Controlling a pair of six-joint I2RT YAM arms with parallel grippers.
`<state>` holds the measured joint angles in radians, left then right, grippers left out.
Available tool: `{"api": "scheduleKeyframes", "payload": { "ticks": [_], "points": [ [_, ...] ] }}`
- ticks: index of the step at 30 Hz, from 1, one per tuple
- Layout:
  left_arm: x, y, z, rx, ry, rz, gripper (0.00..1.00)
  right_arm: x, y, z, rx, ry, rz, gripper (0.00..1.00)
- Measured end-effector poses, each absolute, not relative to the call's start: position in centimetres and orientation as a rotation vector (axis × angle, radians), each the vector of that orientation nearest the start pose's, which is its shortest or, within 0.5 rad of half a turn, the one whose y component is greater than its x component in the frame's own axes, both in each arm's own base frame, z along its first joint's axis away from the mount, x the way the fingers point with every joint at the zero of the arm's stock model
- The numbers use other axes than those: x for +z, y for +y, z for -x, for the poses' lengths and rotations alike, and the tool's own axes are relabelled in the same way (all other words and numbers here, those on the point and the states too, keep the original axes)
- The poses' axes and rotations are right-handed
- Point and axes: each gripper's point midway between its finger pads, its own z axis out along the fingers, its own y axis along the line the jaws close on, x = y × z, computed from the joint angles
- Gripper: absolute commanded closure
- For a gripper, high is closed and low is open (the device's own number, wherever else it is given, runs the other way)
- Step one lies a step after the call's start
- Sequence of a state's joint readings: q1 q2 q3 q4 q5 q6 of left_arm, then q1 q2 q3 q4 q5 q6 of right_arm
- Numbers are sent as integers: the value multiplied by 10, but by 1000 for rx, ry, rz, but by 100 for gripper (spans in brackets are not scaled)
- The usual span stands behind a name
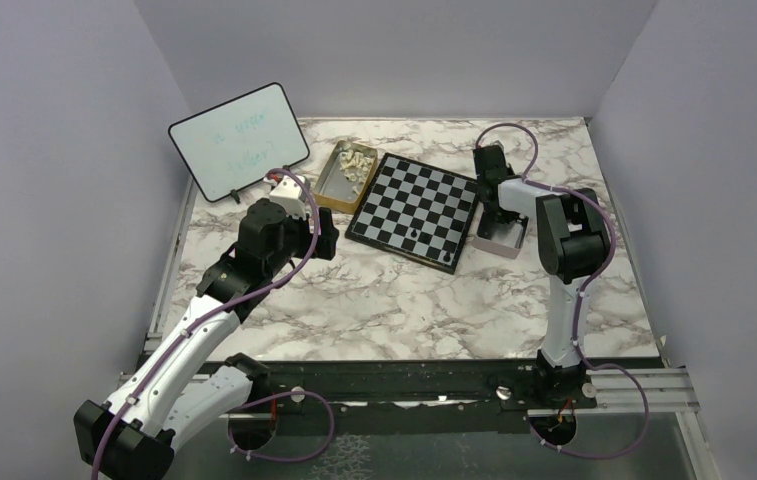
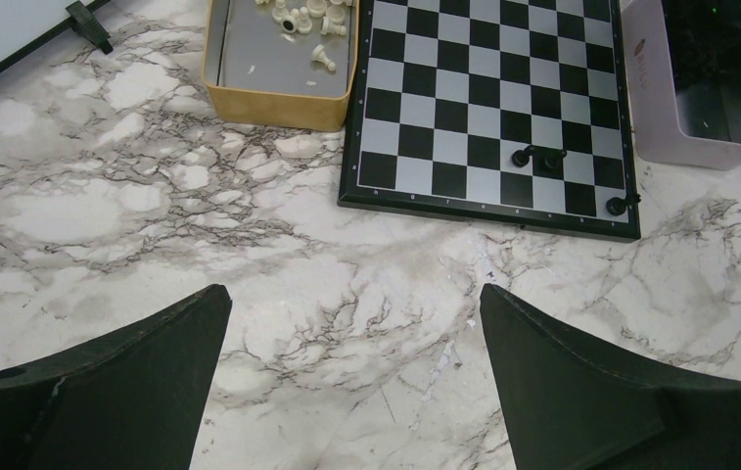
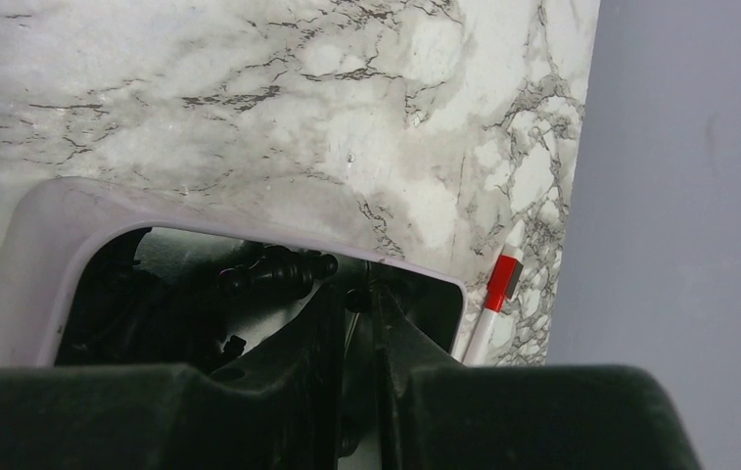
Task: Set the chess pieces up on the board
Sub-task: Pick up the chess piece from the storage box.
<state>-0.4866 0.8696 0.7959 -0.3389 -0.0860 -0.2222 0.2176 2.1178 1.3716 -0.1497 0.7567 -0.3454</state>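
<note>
Board: the chessboard (image 1: pixel 394 190) lies at the far middle of the bench (image 1: pixel 374 300), turned a little askew
Done so far: only three black chessmen (image 2: pixel 521 155) stand on it, two side by side in the near rows and one at the near right corner; every other square is bare
Left to do: nearly everything, I'd say; no white piece is on the board yet and most of the black set is missing from it
White pieces: the cream-white chessmen (image 2: pixel 325 57) lie in a heap in the gold tin (image 2: pixel 278 106), touching the board's left edge
Black pieces: the rest (image 3: pixel 268 274) lie jumbled in a pale lilac box (image 2: pixel 699 152) just right of the board
Right gripper: the right gripper (image 3: pixel 364 304) is down inside that box, fingers close together with only a slit between; whether a piece is pinched there I cannot tell
Left gripper: the left gripper (image 2: pixel 351 294) hangs over bare bench nearer than the board, fingers spread wide, holding nothing
Surface: white marble-patterned top with grey veins, flat and matt
Room: plain pale grey-lilac walls (image 1: pixel 54 150) on three sides; a small dry-erase board (image 1: pixel 239 135) with faint green writing stands at the far left; a red-and-white stick (image 3: pixel 498 294), perhaps a marker, lies by the right wall
</note>
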Motion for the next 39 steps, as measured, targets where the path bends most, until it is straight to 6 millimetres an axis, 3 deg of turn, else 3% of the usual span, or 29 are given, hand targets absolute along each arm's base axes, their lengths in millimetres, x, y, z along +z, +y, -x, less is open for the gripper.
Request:
{"api": "scheduleKeyframes", "payload": {
  "ticks": [22, 32, 39],
  "points": [
    [220, -140, -278, -373, 1990, -208, 1, 48, -22, -484, -973, 2333, 307, 97],
    [220, -140, -278, -373, 1990, -208, 1, 81, -17, -477, -877, 2314, 188, 97],
    [220, -140, -278, -373, 1990, -208, 1, 117, 4, -469, -647, 2294, 75, 97]
  ]
}}
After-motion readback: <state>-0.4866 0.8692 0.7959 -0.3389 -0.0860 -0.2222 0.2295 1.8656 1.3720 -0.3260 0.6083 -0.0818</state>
